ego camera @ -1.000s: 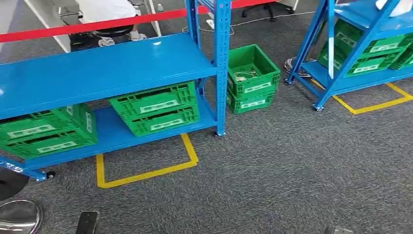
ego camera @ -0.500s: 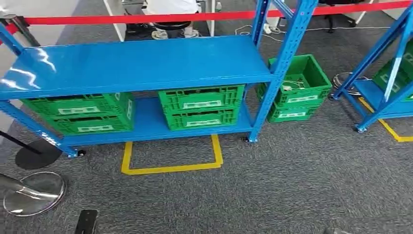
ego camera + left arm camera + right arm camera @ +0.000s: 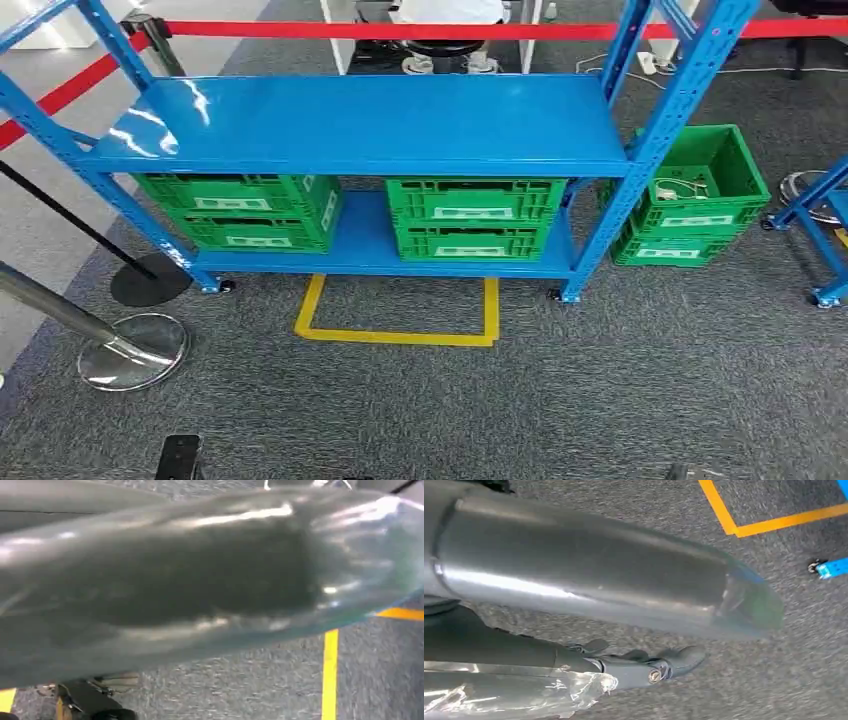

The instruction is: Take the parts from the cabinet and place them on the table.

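Head view: robot is facing a blue rack [image 3: 380, 120], the cabinet for this job I'd judge. Top shelf is lying bare and glossy. Lower shelf is carrying two stacks of green crates: left stack [image 3: 245, 210] and right stack [image 3: 475, 217], each two high. Another green crate pair [image 3: 690, 205] is sitting on the carpet just beside the rack's right post, w/ something pale and cable-like in the top one; too small to name. Those may be the parts, can't confirm. Yellow floor outline [image 3: 400, 315] is lying on the carpet right in front of the rack, between the two shelf stacks. Stanchion base [image 3: 132, 350] is standing near the left; red barrier tape [image 3: 500, 30] is running behind. A seated person [image 3: 445, 15] is showing partly behind the tape.

Key relation: everything is lying ahead of the robot and low, well apart from both arms. Crates' long axes are running across the view, parallel to the shelf edge. Right shelf stack is roughly centred, so neither arm is clearly nearer; floor crates are favouring the right arm.

Left wrist view: blurred silver arm cover, carpet and yellow line behind. Left hand: can't tell whether it's holding or loose.

Right wrist view: right hand [image 3: 651, 665] is hanging over carpet, dark fingers extended, nothing in them, so released, as far as I can judge. Yellow line and a blue caster [image 3: 830, 568] are showing beyond.
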### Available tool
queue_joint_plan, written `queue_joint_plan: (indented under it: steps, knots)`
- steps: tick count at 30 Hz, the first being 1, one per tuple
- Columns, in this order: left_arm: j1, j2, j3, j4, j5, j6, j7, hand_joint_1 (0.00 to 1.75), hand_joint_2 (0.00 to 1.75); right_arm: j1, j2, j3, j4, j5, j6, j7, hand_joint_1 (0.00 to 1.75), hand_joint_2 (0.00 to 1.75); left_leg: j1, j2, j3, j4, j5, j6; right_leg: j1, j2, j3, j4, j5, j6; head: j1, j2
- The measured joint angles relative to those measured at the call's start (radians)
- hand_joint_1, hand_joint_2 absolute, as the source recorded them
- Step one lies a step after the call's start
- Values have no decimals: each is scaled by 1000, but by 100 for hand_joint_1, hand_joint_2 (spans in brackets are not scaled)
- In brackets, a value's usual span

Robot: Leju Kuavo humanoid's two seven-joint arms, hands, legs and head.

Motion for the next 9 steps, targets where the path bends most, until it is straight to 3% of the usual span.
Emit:
queue_joint_plan:
  steps: [1, 2, 4, 5, 6, 7, 8, 9]
  knots:
    - [-1, 0, 0, -4, 0, 0, 0, 0, 0, 0, 0, 3, -1, -2, 0, 0, 0, 0, -8, 56, 52, -86, 25, 11, 2, -12, 9, -1, -6, 4, 0, 0]
    - [-6, 0, 0, -6, 0, 0, 0, 0, 0, 1, 0, 5, -2, -3, 0, 0, 0, 0, -19, 79, 70, -124, 3, 12, 11, -24, 4, 3, -17, 13, -2, 0]
    - [-5, -2, 0, -10, 0, 0, 0, 0, 0, -1, 0, 7, -4, -3, -1, 0, 0, 0, -14, 49, 70, -129, -4, 23, 12, -48, 26, -16, -25, 24, 0, 0]
    - [-1, -3, 0, -10, 0, 0, 0, 0, 0, -3, 0, 9, -5, -3, -1, 0, 0, 0, -13, 39, 73, -135, -10, 30, 11, -48, 42, -4, -12, 35, 1, 0]
    - [2, -3, 0, -11, 0, 0, 0, 0, 0, -5, 0, 12, -6, -4, -2, 0, 0, 0, -9, 26, 83, -135, -11, 39, 10, -51, 57, -13, -22, 44, 2, 0]
    - [8, -3, 0, -14, 0, 0, 0, 0, 0, -8, 0, 15, -7, -4, -2, 0, 0, 0, -4, 20, 94, -138, -7, 43, 5, -8, 45, 0, -38, 48, 3, 0]
    - [5, -2, 0, -17, 3, 0, 0, 0, 0, -8, 0, 15, -8, -6, -3, 0, 0, 0, -3, 13, 99, -138, -11, 47, 2, 36, 19, 52, -56, 47, 5, 0]
    - [2, -2, 0, -19, 4, -1, 0, 0, 0, -6, 0, 16, -10, -9, -4, 0, 0, 0, -1, 3, 102, -138, -14, 51, 1, 58, -35, 136, -70, 49, 8, 0]
